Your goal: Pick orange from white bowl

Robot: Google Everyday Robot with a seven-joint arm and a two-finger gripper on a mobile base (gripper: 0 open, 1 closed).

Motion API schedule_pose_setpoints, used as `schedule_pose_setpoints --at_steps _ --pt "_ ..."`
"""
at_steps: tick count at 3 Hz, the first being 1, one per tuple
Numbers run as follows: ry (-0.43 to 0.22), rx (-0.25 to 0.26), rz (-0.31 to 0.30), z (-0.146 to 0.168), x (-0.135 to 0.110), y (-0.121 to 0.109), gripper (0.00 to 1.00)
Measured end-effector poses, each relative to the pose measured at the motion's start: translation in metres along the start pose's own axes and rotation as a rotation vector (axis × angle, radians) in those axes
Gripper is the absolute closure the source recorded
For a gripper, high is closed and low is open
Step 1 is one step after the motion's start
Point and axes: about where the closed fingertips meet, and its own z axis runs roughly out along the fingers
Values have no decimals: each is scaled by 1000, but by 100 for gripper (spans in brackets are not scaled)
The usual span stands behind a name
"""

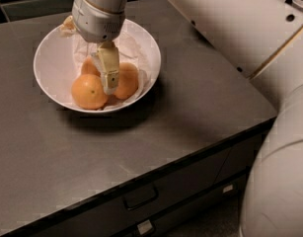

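The white bowl (50, 68) stands at the back left of the dark counter, lined with crumpled white paper. Three oranges lie in it. The largest orange (88, 92), with a tiny dark stem dot, is at the front left. A second orange (127, 80) lies to its right and a third (88, 66) behind it. My gripper (110, 84) reaches down toward the bowl from above, its tip still above the oranges, touching none. The white wrist housing (98, 14) hides the bowl's far rim.
My white arm (249, 38) crosses the back right of the dark counter (190, 107) and fills the right edge of the view. Drawer fronts with handles (140, 197) run below the counter's front edge.
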Motion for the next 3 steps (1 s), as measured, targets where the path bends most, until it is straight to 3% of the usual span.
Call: schedule_pose_setpoints --at_steps 1,3 --pt "-15 -19 -5 11 2 -2 8" --pt "-35 -42 -8 22 4 -2 13"
